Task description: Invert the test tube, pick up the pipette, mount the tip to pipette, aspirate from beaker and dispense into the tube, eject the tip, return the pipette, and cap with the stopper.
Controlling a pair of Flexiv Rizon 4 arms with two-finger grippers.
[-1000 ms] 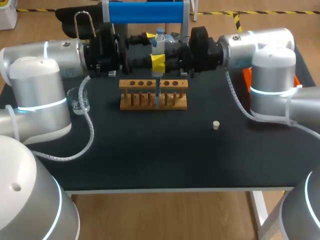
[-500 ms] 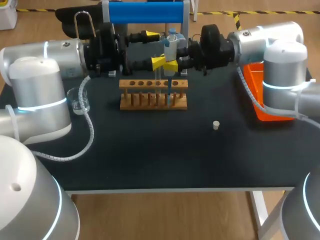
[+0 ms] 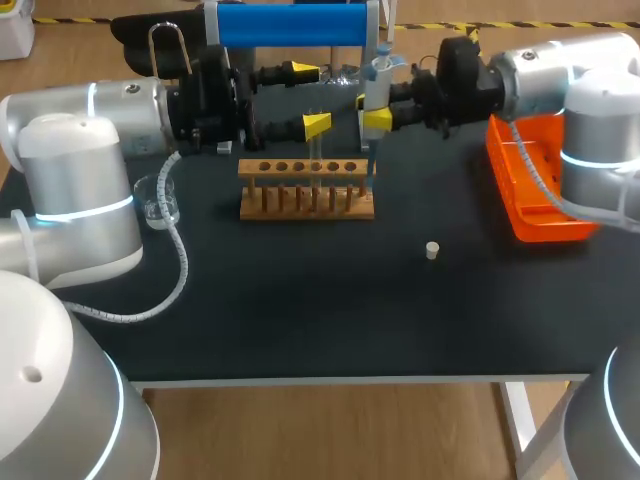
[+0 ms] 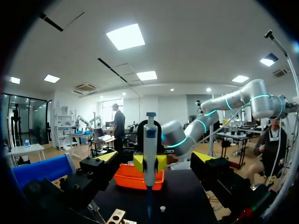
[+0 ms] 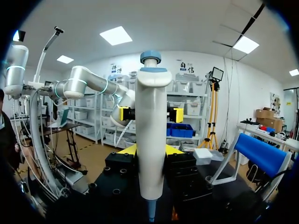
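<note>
Two yellow-tipped fingers of the right gripper [image 3: 372, 112] are clamped on the pipette [image 3: 377, 80], one on each side of its white barrel. It hangs upright, plunger knob on top and blue tip [image 3: 369, 178] pointing down. In the right wrist view the pipette [image 5: 150, 140] fills the gap between the fingers. That tip sits just off the end of the wooden rack [image 3: 306, 192] on the right gripper's side; whether it touches the wood, I cannot tell. Facing it across the rack, the left gripper [image 3: 311, 98] stands wide open, fingers well apart and nothing between them. From its own wrist view the pipette [image 4: 150, 149] is straight ahead, in line with that gap. Just under the left gripper, the test tube [image 3: 317, 160] stands upright in one of the rack's middle holes. Moving outward, the stopper [image 3: 432, 250] lies alone on the black table [image 3: 300, 310], well apart from both grippers and nearer the right one. The orange tray [image 3: 535, 190] rests behind the right gripper, beneath that arm's wrist. The beaker [image 3: 158, 200] sits beside the left arm, well back from its fingers. Beyond both grippers, a blue bar [image 3: 290, 25] crosses the table's far edge.
</note>
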